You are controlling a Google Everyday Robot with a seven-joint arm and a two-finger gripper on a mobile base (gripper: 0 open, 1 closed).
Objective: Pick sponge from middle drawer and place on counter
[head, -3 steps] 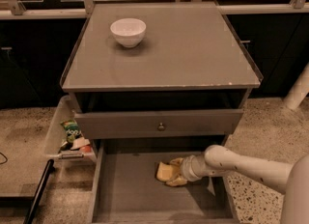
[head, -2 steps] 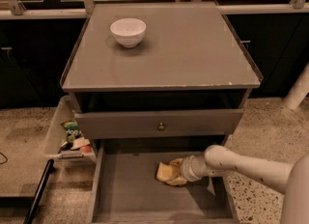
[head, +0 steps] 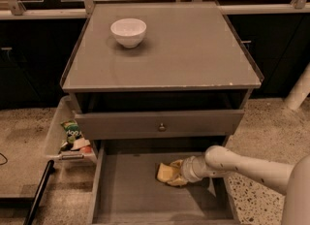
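Note:
The pale-yellow sponge [head: 166,172] lies on the grey floor of the open middle drawer [head: 128,190], near its middle. My gripper [head: 177,172] reaches into the drawer from the right on a white arm. Its cream fingers [head: 175,163] close on the sponge's right end, which they partly hide. The sponge rests low on the drawer floor. The grey counter [head: 193,49] is the cabinet top above, with small white chips along its front edge.
A white bowl [head: 128,31] stands on the counter at the back left. A grey drawer front with a round knob [head: 162,127] juts out above the open drawer. A clear bin of snack packets [head: 70,139] sits left of the cabinet. A black pole [head: 38,195] leans at lower left.

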